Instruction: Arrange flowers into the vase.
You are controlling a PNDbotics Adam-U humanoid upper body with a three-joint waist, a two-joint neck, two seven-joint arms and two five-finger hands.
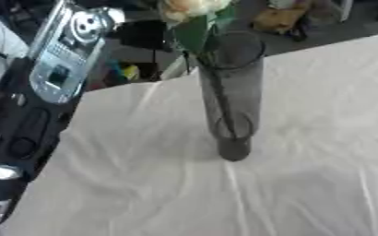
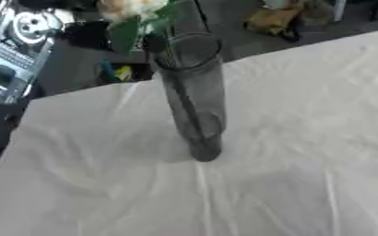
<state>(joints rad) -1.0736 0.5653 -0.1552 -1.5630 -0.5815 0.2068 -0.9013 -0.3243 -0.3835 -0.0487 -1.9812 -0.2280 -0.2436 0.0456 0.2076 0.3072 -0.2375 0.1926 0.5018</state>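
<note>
We see a surface (image 1: 305, 184) draped in a creased white cloth (image 2: 103, 184). Beyond its far edge lies dark floor (image 2: 233, 27), with a yellowish-brown heap (image 1: 282, 18) and a small yellow-and-blue item (image 1: 130, 72).

Twin head eyes, close, looking steeply down, both sharing vase (image 1: 231, 101), tablecloth (image 1: 305, 184)

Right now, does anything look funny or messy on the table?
Nothing spilled or broken. The vase stands upright on the wrinkled white cloth, with a pale flower already in it. The wrinkles are the only untidy thing.
</note>
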